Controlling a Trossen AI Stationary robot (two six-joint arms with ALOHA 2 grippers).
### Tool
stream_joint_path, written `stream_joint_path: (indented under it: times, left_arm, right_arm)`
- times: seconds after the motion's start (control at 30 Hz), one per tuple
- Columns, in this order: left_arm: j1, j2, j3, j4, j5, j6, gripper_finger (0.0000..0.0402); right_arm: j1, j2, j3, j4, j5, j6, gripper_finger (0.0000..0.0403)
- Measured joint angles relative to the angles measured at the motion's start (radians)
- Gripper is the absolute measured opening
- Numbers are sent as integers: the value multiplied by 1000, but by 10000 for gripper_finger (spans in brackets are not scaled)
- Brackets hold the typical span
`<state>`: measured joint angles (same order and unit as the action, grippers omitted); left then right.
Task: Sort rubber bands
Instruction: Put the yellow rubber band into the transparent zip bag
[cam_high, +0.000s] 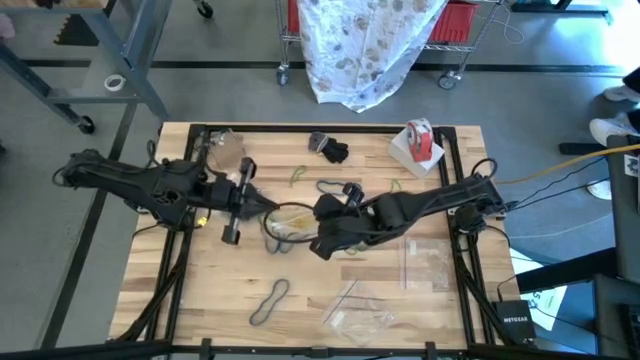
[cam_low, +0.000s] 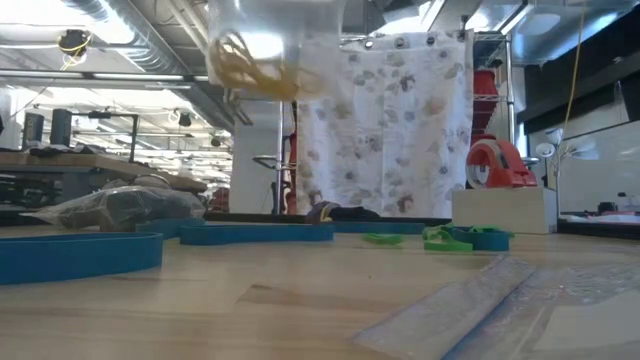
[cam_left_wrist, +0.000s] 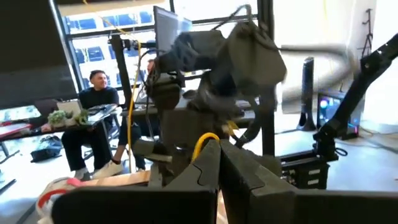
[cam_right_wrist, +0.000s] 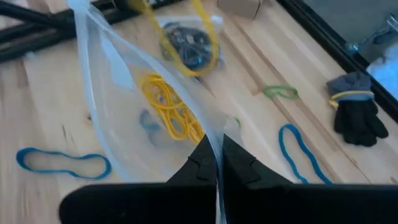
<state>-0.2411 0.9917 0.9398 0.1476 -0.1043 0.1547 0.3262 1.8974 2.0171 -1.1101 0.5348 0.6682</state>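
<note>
The right gripper (cam_right_wrist: 216, 163) pinches the clear bag's (cam_right_wrist: 118, 99) edge, fingers pressed together; yellow rubber bands (cam_right_wrist: 171, 112) lie inside. The left gripper (cam_left_wrist: 217, 163), also shut, holds a yellow band (cam_left_wrist: 202, 142). Keeping the mouth taut should ease the drop.

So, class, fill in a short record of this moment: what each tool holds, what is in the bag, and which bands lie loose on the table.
right tool: shut on the clear bag, holding it up over the table
left tool: shut; a yellow band shows just beyond its tip, whether gripped I cannot tell
bag contents: yellow rubber bands
loose on table: blue bands, a green band, a dark band
also there: black glove, red-and-white tape roll
</note>
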Motion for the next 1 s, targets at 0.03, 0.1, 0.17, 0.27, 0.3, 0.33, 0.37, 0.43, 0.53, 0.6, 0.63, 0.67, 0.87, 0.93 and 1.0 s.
stream_joint_path:
  times: [0.03, 0.1, 0.17, 0.27, 0.3, 0.33, 0.37, 0.43, 0.53, 0.6, 0.63, 0.67, 0.87, 0.93, 1.0]
  left_arm:
    - [-2, 3, 0, 1, 0, 4, 0]
    - [-2, 7, 0, 26, 0, 4, 0]
    - [-4, 8, 0, 46, 0, 3, 0]
    - [-5, 14, 0, 81, 33, -6, 0]
    - [-7, 19, 0, 103, 63, -11, 0]
    - [-8, 23, 0, 120, 91, -17, 0]
    - [-8, 29, 0, 141, 112, -22, 0]
    - [-9, 44, 0, 179, 131, -25, 0]
    - [-9, 70, 0, 227, 131, -18, 0]
    - [-9, 87, 0, 257, 130, 5, 0]
    - [-9, 96, 0, 280, 130, 17, 0]
    - [-9, 106, 0, 303, 131, 28, 0]
    - [-9, 146, 0, 462, 175, 38, 0]
    - [-9, 158, 1, 496, 197, 34, 0]
    - [-9, 164, 1, 496, 201, 38, 0]
  right_arm:
    - [0, -4, 0, 5, 6, -6, 0]
    - [0, -18, 0, 25, 8, -19, 0]
    - [0, -26, 0, 33, 9, -21, 0]
    - [-1, -32, 0, 44, 12, -29, 0]
    - [-6, -32, 0, 45, 12, -35, 0]
    - [-6, -32, 0, 46, 12, -40, 0]
    - [-7, -32, 0, 45, 12, -40, 0]
    - [-14, -32, 0, 48, 12, -42, 0]
    - [-14, -32, 0, 54, 5, -45, 0]
    - [-14, -32, 0, 64, 5, -47, 0]
    - [-14, -32, 0, 66, 5, -48, 0]
    - [-14, -32, 0, 65, 5, -48, 0]
    - [-14, -32, 0, 62, 4, -49, 0]
    - [-14, -32, 0, 62, 4, -52, 0]
    - [-14, -31, 0, 62, 4, -65, 0]
